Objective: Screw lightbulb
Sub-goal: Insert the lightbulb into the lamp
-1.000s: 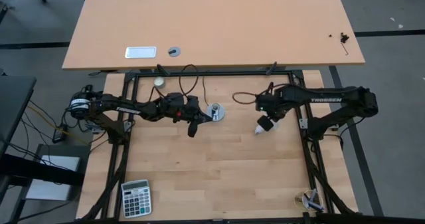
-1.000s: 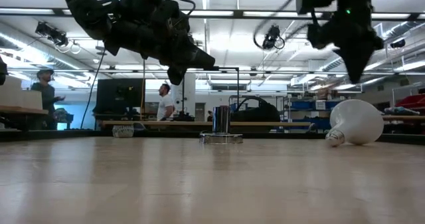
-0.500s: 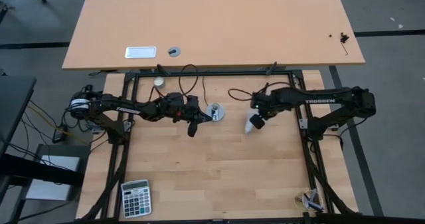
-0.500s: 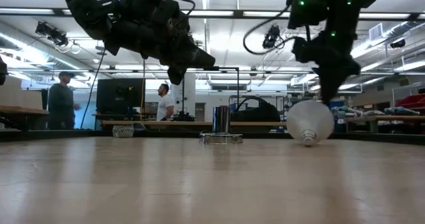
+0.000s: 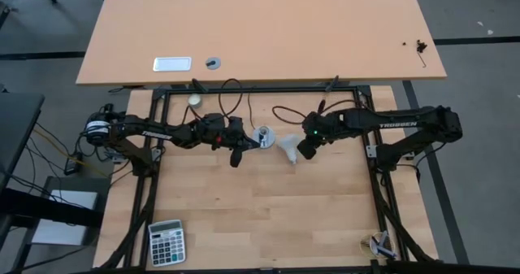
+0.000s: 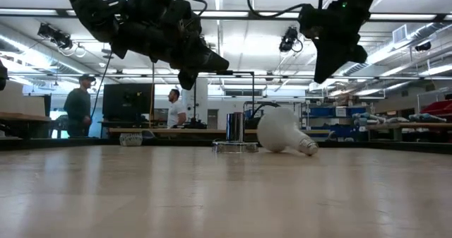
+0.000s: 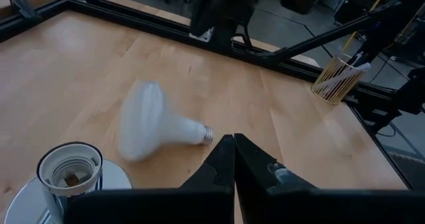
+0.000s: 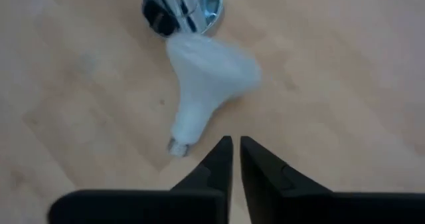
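The white lightbulb (image 5: 289, 146) lies on its side on the table. Its dome (image 8: 211, 68) is next to the silver socket disc (image 5: 263, 137), and its screw base (image 8: 176, 144) points away from the socket. The bulb looks blurred in both wrist views. My right gripper (image 6: 326, 74) is shut and empty. It hangs above and just right of the bulb (image 6: 282, 130). My left gripper (image 5: 236, 157) is shut and empty. It hovers just left of the socket (image 7: 70, 171), clear of the table.
A thin black cord runs from the socket toward the far frame rail. A small cream cylinder (image 5: 195, 99) sits at the far left. A calculator (image 5: 166, 241) is at the near left and a cup of pens (image 5: 380, 245) at the near right. People stand in the room beyond (image 6: 79, 107).
My right gripper has moved toward the table's left, toward the socket. The lightbulb has rolled along the table the same way and swung about. Its dome, which lay on the right, now lies by the socket, and its base points the other way.
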`<state>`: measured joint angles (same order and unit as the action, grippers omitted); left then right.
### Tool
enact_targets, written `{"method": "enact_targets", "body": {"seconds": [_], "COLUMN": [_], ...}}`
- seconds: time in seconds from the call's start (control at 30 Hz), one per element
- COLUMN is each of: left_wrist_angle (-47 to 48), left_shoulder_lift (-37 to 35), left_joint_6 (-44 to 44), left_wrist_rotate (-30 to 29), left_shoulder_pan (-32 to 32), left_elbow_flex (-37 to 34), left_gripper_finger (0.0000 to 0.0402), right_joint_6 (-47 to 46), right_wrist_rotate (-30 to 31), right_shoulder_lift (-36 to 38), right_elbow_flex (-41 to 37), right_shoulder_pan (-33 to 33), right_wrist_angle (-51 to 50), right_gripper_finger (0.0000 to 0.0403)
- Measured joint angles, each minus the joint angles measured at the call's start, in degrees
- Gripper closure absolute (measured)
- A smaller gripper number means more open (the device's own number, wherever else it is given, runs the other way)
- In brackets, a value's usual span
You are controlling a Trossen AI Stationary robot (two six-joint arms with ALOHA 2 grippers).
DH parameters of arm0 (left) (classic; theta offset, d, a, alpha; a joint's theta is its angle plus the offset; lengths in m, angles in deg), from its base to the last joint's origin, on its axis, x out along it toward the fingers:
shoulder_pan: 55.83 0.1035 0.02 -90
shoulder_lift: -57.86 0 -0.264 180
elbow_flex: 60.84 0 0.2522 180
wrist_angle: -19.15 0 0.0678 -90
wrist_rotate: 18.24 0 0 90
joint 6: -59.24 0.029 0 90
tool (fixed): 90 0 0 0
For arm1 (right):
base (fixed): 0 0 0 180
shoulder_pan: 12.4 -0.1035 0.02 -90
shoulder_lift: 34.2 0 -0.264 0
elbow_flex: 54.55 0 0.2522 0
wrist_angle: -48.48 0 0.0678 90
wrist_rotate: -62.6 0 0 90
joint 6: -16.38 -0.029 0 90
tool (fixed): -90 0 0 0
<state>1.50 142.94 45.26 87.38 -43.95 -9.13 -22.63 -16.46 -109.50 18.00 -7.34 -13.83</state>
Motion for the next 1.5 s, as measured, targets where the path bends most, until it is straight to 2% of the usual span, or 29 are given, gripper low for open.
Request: {"method": "enact_targets", "body": {"seconds": [0.2,0.33,0.57,0.73,0.83,0.93,1.17,1.5], "left_wrist_angle": [0.0,0.0,0.1,0.1,0.1,0.1,-0.7,-8.2], "left_shoulder_lift": [0.0,0.0,0.0,0.0,0.0,0.0,0.0,-1.5], "left_joint_6": [0.2,0.2,0.2,0.2,0.2,0.2,0.3,0.3], "left_wrist_rotate": [-1.0,-1.0,-1.0,-0.9,-1.0,-1.0,-1.0,0.8], "left_shoulder_pan": [0.0,0.0,0.0,0.0,0.0,0.0,1.0,4.2], "left_elbow_flex": [0.0,0.0,0.0,0.0,0.0,0.0,0.0,0.0], "left_gripper_finger": [0.0398,0.0398,0.0398,0.0398,0.0398,0.0398,0.0398,0.0398], "right_joint_6": [-9.8,-10.9,-4.1,1.7,4.4,5.8,9.3,12.7], "right_wrist_rotate": [3.2,3.4,1.7,1.6,1.5,1.4,1.7,3.0], "right_shoulder_lift": [-4.6,-9.3,-18.8,-24.1,-26.7,-28.1,-26.9,-19.1], "right_elbow_flex": [0.0,0.0,0.0,0.0,0.0,0.0,-0.1,-0.1], "right_shoulder_pan": [-5.7,-8.1,-9.2,-9.1,-8.9,-8.5,-8.3,-7.8], "right_wrist_angle": [1.1,7.4,19.4,22.4,25.2,26.7,27.6,27.4], "right_gripper_finger": [0.0294,0.0243,0.0163,0.0135,0.0135,0.0150,0.0253,0.0254]}}
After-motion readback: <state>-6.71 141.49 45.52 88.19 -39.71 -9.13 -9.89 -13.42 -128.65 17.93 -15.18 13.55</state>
